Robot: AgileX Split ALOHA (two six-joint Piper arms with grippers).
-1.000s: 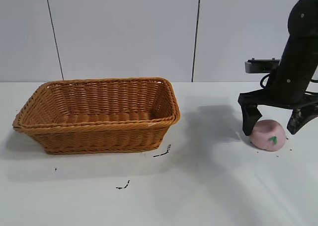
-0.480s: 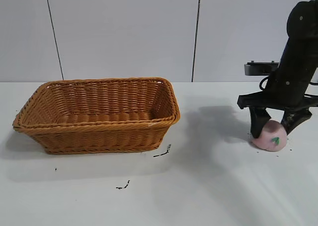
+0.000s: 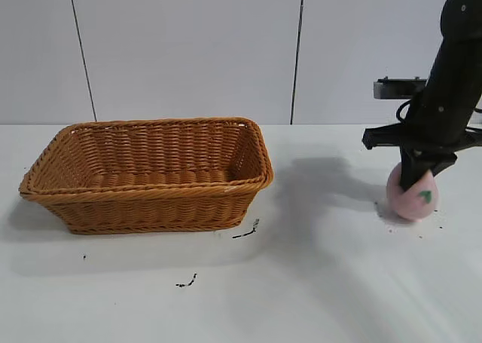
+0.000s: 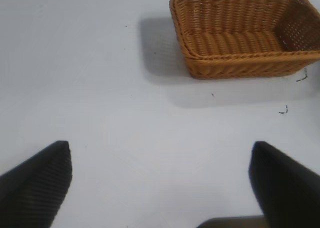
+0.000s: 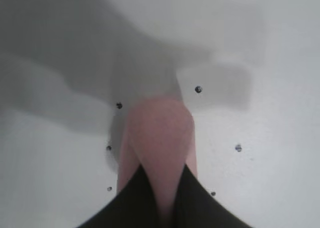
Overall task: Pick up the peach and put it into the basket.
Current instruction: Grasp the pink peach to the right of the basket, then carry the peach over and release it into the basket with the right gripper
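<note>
Right gripper (image 3: 415, 183) clenched on the peach (image 3: 411, 198), well right of the basket (image 3: 151, 173), barely off the desk (image 3: 316, 283). Grasp step done; next, lift and carry over the basket rim. Left gripper (image 4: 160, 188) released, parked.

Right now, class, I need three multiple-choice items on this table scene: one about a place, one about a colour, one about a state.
1. Where is the peach?
A. In the basket
B. Right of the basket, on the table
C. Behind the basket

2. What colour is the basket?
A. Orange-brown
B. Blue
C. White

3. What is the right gripper doing?
A. Wide open
B. Shut on the peach
C. Holding the basket

Answers: 1 B, the peach sits apart at the right; 2 A, the wicker shows it; 3 B, its fingers squeeze the peach.
</note>
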